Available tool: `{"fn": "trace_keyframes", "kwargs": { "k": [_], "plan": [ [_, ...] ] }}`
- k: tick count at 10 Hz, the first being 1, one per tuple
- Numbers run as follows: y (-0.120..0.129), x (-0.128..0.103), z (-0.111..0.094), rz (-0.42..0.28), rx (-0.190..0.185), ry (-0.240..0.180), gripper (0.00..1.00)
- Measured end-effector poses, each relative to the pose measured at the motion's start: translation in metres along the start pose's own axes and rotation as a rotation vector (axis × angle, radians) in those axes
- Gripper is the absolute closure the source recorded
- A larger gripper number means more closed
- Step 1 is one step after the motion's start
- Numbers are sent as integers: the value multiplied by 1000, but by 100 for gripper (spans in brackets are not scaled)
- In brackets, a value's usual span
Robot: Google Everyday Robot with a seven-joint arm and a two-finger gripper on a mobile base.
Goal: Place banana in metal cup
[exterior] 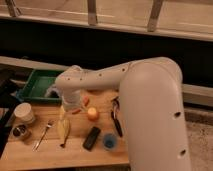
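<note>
The banana (pixel 63 128) lies flat on the wooden table (pixel 75 152), left of centre, pale yellow with its dark tip toward the front. The metal cup (pixel 21 132) stands at the table's left edge, small and shiny, in front of a white paper cup (pixel 24 112). My white arm reaches in from the right. Its gripper (pixel 70 103) points down just over the far end of the banana, open with nothing in it. Most of the banana stays in view.
A fork (pixel 44 135) lies between the metal cup and the banana. A round orange fruit (pixel 93 114), a red chili (pixel 83 104), a black block (pixel 91 138), a blue cup (pixel 109 141) and a black-handled tool (pixel 116 119) sit to the right. A green tray (pixel 36 85) stands behind.
</note>
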Motion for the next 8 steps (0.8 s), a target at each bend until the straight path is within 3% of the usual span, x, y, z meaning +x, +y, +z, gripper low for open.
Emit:
{"fn": "trace_keyframes", "kwargs": {
  "k": [1,3,6,8],
  "plan": [
    [22,-2,8,-22,-37,-1,20],
    [33,2,12,-32,-84,-16,20],
    [36,2,13,-37,-88,-16,20],
    [41,-2,21,-40,-88,7,20]
  ]
}}
